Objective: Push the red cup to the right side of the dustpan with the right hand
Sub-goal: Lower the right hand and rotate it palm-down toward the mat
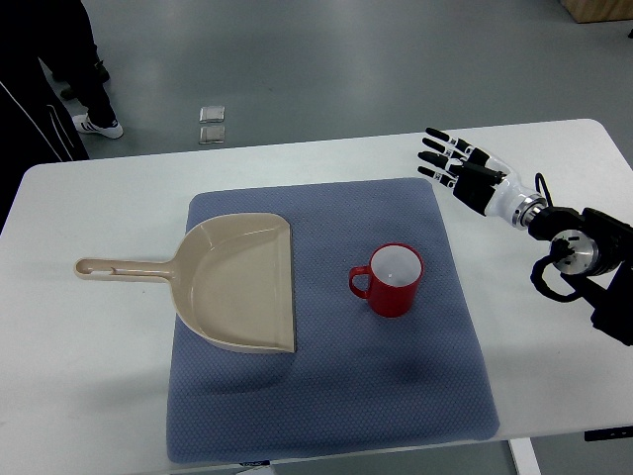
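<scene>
The red cup (394,280) stands upright and empty on the blue mat (326,416), handle toward the dustpan (242,287), already just beside the pan's open right edge. The pan is empty too, handle pointing left. Farther back, the right hand (457,163) hovers over the desk (89,386), fingers outstretched, holding nothing; the cup lies nearer and leftward from it.

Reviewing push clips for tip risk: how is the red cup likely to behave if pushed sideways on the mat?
The red cup stands upright, looks rigid and empty, so probably light. The blue mat looks textured, so the cup may drag and tip if hit high. Its handle, pointing at the dustpan, could make it rotate. The right hand hovers away, fingers spread.
</scene>
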Robot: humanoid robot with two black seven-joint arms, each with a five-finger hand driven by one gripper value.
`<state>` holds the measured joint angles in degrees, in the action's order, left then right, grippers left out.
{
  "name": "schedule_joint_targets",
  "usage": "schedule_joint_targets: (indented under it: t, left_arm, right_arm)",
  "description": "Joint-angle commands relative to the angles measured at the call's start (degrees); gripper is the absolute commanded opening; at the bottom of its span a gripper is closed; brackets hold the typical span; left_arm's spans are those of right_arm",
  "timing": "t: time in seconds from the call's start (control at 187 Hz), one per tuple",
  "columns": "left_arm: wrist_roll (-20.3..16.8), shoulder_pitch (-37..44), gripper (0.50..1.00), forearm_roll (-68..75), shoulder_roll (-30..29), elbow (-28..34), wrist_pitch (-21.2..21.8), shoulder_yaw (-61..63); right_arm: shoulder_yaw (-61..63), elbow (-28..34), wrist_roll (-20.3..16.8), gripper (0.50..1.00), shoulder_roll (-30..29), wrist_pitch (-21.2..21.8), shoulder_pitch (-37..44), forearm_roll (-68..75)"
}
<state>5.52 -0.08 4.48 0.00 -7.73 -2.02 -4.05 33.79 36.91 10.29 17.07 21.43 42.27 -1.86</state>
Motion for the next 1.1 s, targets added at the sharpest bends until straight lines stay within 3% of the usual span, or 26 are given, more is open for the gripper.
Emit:
schedule_joint_targets:
  t: [0.0, 0.59, 0.858, 1.094]
  left_arm:
    - [0.0, 0.0, 1.0, 0.0, 0.0, 0.0, 0.2, 0.0]
    - [-0.1, 0.1, 1.0, -0.1, 0.0, 0.4, 0.2, 0.3]
    - [-0.1, 0.1, 1.0, -0.1, 0.0, 0.4, 0.2, 0.4]
    - [-0.1, 0.1, 1.0, -0.1, 0.0, 0.3, 0.2, 0.4]
  right_arm:
    - [0.0, 0.0, 0.0, 0.934, 0.0, 0.1, 0.0, -0.1]
    - [0.2, -0.1, 0.3, 0.934, 1.3, 0.1, 1.9, 0.0]
    - [0.0, -0.1, 1.4, 0.934, 2.0, 3.7, 1.9, -2.8]
    - [0.0, 0.4, 8.9, 0.934, 4.8, 5.3, 1.1, -13.9]
